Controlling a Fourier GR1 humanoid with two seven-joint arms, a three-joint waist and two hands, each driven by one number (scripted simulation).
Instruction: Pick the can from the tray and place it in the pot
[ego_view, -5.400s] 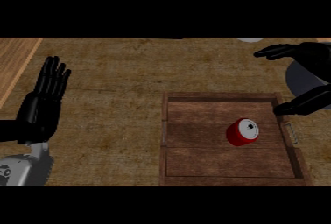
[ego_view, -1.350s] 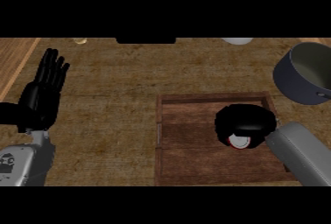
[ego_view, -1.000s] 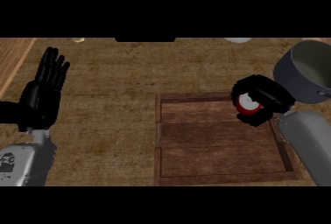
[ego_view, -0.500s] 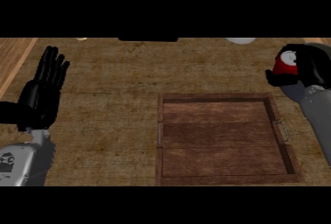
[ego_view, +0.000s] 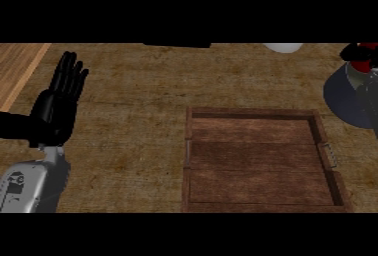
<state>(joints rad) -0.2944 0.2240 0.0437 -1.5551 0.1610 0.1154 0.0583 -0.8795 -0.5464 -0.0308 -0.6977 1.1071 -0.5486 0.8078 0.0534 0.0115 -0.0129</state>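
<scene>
The wooden tray (ego_view: 251, 113) lies on the counter, right of the middle. At the picture's top right corner my right hand (ego_view: 350, 51) is curled round the red can (ego_view: 363, 65), which it partly hides. The hand and can hang over the far part of the grey pot (ego_view: 345, 98), whose rounded wall is cut off by the right edge. My left hand (ego_view: 55, 107) rests open at the left, fingers up, far from the tray.
A white round object (ego_view: 284, 47) and a dark flat one (ego_view: 177, 45) sit at the counter's far edge. A lighter wooden strip (ego_view: 18, 70) runs along the far left. Brown countertop lies between my left hand and the tray.
My right hand closed on the can in the tray, lifted it and carried it up and to the right, over the pot. The left hand has stayed put.
</scene>
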